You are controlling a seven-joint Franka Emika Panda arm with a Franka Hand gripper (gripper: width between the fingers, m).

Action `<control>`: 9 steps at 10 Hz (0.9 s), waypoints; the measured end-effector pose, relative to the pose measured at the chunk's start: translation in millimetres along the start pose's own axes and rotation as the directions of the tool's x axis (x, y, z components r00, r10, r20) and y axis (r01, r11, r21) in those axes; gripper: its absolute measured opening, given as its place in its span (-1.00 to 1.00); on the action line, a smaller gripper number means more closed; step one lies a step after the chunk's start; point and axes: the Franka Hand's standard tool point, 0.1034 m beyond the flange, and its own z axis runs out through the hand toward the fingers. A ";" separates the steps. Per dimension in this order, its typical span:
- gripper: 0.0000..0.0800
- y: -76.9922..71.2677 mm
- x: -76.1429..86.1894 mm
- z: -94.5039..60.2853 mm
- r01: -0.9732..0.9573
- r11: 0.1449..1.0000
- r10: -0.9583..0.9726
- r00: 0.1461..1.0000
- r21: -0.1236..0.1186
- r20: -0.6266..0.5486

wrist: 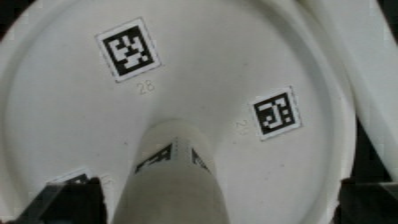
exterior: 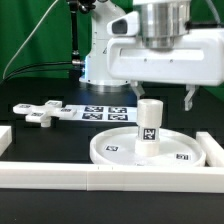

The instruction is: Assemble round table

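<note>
Jaws of gripper [exterior: 163, 96] are wide, holding nothing, just over leg [exterior: 148, 124]. Leg stands up in middle of round disc [exterior: 115, 150]; cross piece [exterior: 40, 113] lies well apart. Risk: leg maybe loose, so a finger bump could tip it.

Exterior view low, table-level; wrist view close, downward; both on disc [exterior: 108, 152] [wrist: 107, 130], leg [exterior: 149, 125] [wrist: 171, 185].

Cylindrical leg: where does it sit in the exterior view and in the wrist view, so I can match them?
Exterior view: the cylindrical leg stands upright at the middle of the round disc.
Wrist view: the cylindrical leg, foreshortened, rises toward the camera against the round disc.
Shared landmark: the round disc's tagged face.
</note>
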 end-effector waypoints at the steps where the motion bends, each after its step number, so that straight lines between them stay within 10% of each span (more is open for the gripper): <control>1: 0.62 7.7 -5.6 -13.9 0.106 0.994 -0.106 0.994 -0.008 0.026; 7: 0.62 16.4 -6.5 -16.2 0.153 0.988 -0.153 0.987 -0.004 0.044; 9: 0.62 37.9 -8.8 -11.4 0.431 0.901 -0.428 0.902 -0.056 0.058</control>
